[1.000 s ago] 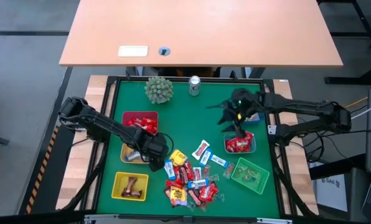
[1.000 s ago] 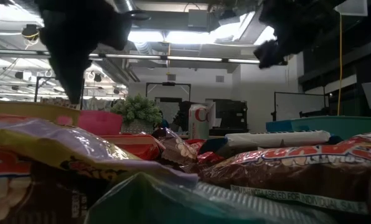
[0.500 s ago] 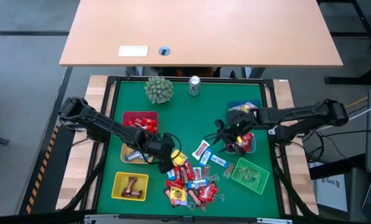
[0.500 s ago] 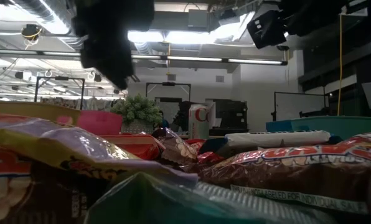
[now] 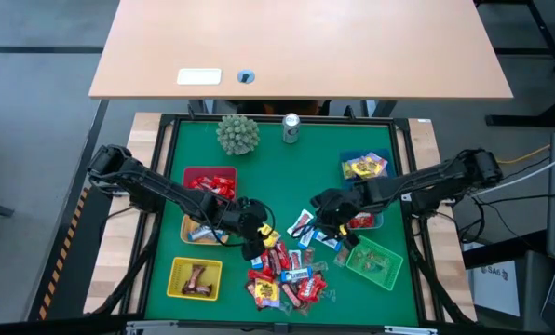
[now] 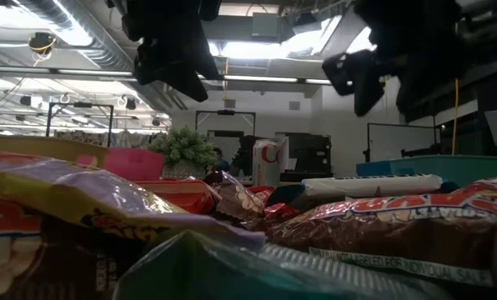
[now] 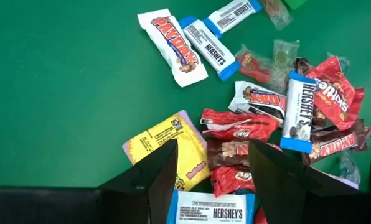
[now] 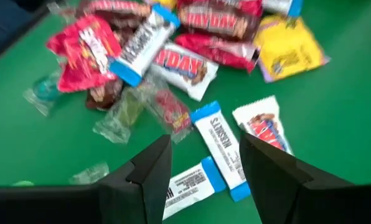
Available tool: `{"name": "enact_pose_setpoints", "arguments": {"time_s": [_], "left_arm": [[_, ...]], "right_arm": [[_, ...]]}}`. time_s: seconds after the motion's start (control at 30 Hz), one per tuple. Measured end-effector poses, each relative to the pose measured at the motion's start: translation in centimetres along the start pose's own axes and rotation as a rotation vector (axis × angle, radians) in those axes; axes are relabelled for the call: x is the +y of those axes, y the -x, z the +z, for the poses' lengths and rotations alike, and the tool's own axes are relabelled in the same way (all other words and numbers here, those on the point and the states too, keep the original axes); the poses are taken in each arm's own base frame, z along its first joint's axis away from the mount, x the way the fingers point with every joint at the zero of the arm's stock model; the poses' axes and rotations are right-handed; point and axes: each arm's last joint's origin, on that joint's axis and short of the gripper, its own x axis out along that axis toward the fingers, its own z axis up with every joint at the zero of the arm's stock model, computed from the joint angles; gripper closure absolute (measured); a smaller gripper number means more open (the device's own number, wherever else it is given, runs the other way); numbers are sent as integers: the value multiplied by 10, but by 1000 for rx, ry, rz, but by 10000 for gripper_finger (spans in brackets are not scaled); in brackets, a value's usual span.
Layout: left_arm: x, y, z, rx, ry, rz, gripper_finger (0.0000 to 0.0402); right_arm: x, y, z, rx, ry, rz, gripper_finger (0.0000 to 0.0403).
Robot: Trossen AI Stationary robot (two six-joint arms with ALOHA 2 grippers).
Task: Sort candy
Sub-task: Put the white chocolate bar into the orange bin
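Note:
The candy (image 5: 282,270) lies in a loose pile on the green mat, near the middle of the front edge: red, yellow, brown and blue-white wrappers. My left gripper (image 5: 254,234) hangs open over the pile's left edge, above a yellow wrapper (image 7: 167,146) and red bars (image 7: 232,127). My right gripper (image 5: 326,221) hangs open over the pile's far right side, above a blue-white bar (image 8: 220,149) and a white bar (image 8: 263,127). Neither gripper has anything between its fingers. In the low view both grippers (image 6: 172,52) (image 6: 374,67) hang clear above the candy.
Small baskets ring the pile: red (image 5: 209,181), orange (image 5: 196,229) and yellow (image 5: 196,277) on the left; blue (image 5: 364,166), one holding red candy (image 5: 363,220) and green (image 5: 373,261) on the right. A spiky green ball (image 5: 237,133) and a silver can (image 5: 291,127) stand at the far edge.
My right gripper has swung from above the right-hand baskets toward the table's left and near edge and come down over the pile's far right side. My left gripper has shifted a little toward the right over the pile's left edge, tipped up and risen slightly. Both stay open.

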Motion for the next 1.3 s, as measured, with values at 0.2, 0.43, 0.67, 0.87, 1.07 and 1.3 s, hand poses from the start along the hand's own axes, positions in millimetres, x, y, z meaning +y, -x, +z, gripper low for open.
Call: {"name": "enact_pose_setpoints", "arguments": {"time_s": [0.2, 0.43, 0.67, 0.87, 1.07, 1.3], "left_arm": [[0, 0, 0, 0, 0, 0, 219], [0, 0, 0, 0, 0, 0, 219], [0, 0, 0, -1, 0, 0, 219], [0, 0, 0, -1, 0, 0, 219], [0, 0, 0, 0, 0, 0, 219], [0, 0, 0, 0, 0, 0, 219]], "right_arm": [[-5, -24, -10, 75, 19, 33, 214], [-14, -50, -9, 22, 77, 9, 214], [-18, -66, -12, 21, 94, 9, 214], [-22, -77, -20, 99, 86, -54, 214], [-22, -82, -27, 152, 74, -55, 214], [-21, -83, -28, 166, 70, -53, 214]]}}
